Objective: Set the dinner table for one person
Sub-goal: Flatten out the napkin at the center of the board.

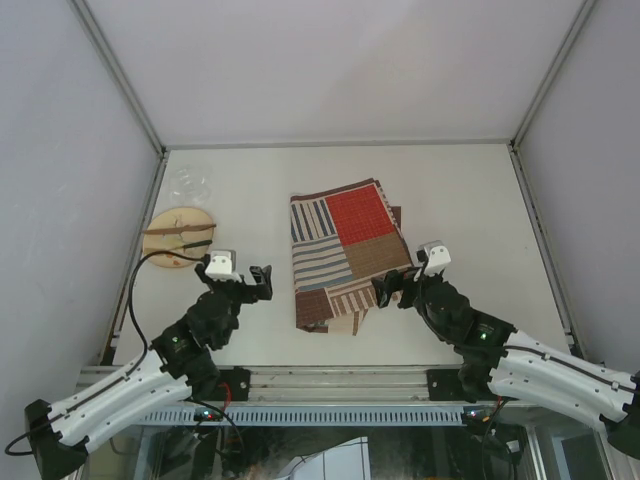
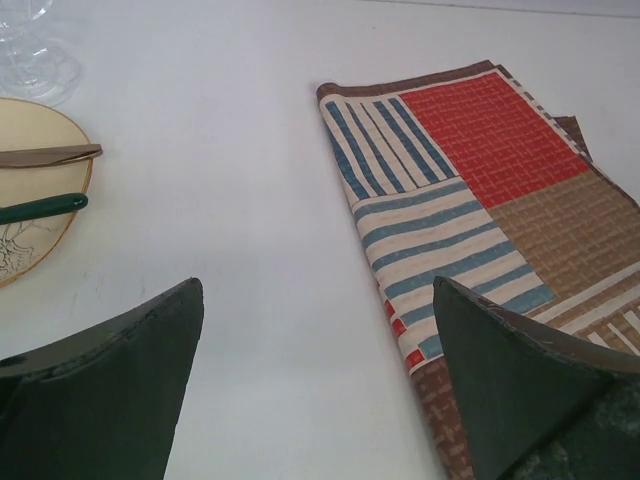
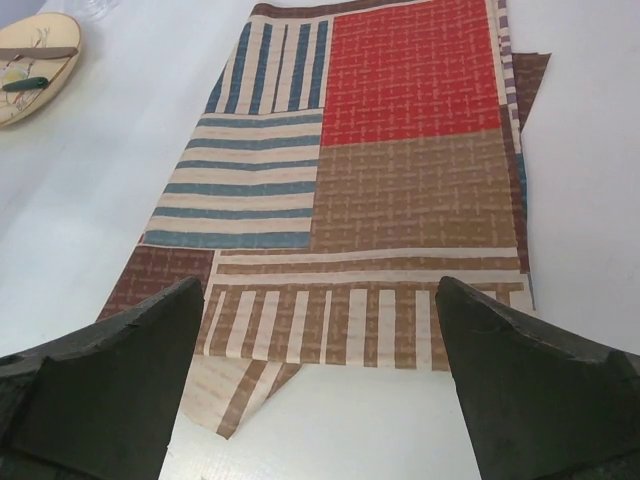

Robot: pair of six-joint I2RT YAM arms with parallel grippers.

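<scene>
Dinner table: a large, flat, matte white rectangular tabletop point(image 1: 460, 200) edged by aluminium rails. It fills the middle of the overhead view, stretching from the arm bases to the far rail. Its surface is plain and smooth.
Placemat: a red, brown and blue striped patchwork woven placemat point(image 1: 345, 255) lies folded near the table's centre, slightly skewed. Corners of a lower layer peek out at its near edge and far right side.
Plate: a round tan plate point(image 1: 178, 237) sits by the table's left edge, well apart from the placemat.
Cutlery: a brown-handled piece point(image 2: 50, 156) and a green-handled piece point(image 2: 40, 208) lie across the plate.
Glass: a clear glass vessel point(image 1: 190, 183) stands just beyond the plate.
Left gripper: the left gripper point(image 2: 318, 385) is between plate and placemat, its dark fingers spread wide and holding nothing.
Right gripper: the right gripper point(image 3: 320, 390) is at the placemat's near right edge, its fingers spread wide with nothing between them.
</scene>
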